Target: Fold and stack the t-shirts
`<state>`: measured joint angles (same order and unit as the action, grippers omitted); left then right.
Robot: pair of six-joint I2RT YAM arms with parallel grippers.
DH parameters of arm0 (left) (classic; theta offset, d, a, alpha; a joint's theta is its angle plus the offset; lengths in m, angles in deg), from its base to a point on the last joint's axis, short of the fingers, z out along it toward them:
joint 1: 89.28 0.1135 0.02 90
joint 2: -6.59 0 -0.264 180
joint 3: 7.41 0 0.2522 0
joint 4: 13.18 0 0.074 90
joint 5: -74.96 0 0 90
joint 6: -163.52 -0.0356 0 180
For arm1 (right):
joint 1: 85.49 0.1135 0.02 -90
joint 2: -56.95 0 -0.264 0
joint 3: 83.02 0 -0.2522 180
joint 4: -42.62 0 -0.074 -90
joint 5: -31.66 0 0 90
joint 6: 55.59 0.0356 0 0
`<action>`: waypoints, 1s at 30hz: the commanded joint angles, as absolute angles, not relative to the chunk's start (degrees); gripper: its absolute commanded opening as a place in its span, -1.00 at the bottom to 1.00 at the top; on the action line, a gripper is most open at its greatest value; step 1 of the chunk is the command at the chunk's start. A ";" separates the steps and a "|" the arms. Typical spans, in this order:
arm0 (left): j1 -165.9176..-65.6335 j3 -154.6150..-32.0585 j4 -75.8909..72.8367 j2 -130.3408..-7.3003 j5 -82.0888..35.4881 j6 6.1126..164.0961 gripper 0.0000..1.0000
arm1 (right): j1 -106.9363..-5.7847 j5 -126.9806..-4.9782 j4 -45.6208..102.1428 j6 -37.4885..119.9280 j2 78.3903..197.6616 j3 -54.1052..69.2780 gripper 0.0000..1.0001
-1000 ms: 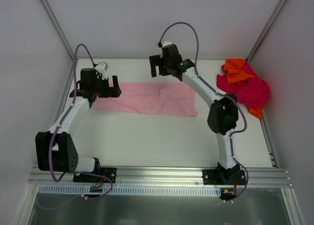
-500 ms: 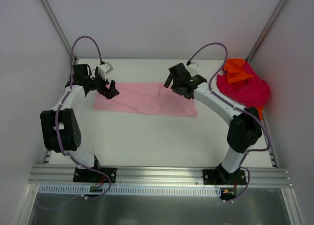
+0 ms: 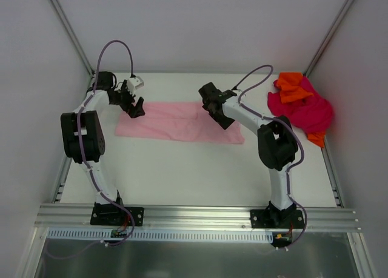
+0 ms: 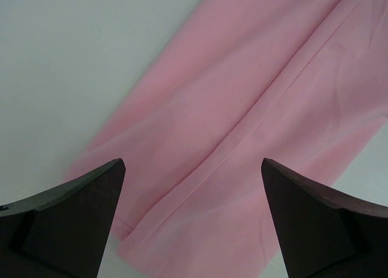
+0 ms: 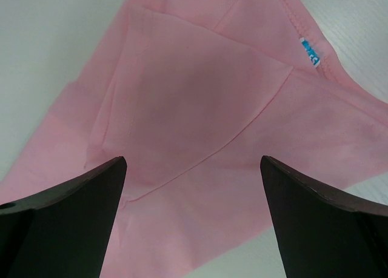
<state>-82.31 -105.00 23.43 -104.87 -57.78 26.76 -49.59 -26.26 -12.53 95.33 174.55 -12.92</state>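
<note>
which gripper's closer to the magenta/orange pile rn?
Right. The right gripper is above the end of the pink shirt nearest the magenta/orange pile; the left gripper is above its opposite end, farther away.

Pink tee (image 4: 254,108) cropped in both wrist cams

I see a pink t-shirt (image 3: 179,122) folded into a long flat strip, far centre; magenta and orange shirts (image 3: 303,105) lie crumpled far right.
</note>
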 commanded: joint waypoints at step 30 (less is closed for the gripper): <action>-89.01 -99.93 34.68 -109.44 -32.88 37.83 0.96 | -51.74 -25.55 -8.23 92.94 177.96 -16.00 0.99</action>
<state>-88.96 -104.02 28.63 -110.56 -36.34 30.65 -51.86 -27.75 -6.45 93.65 175.01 -11.93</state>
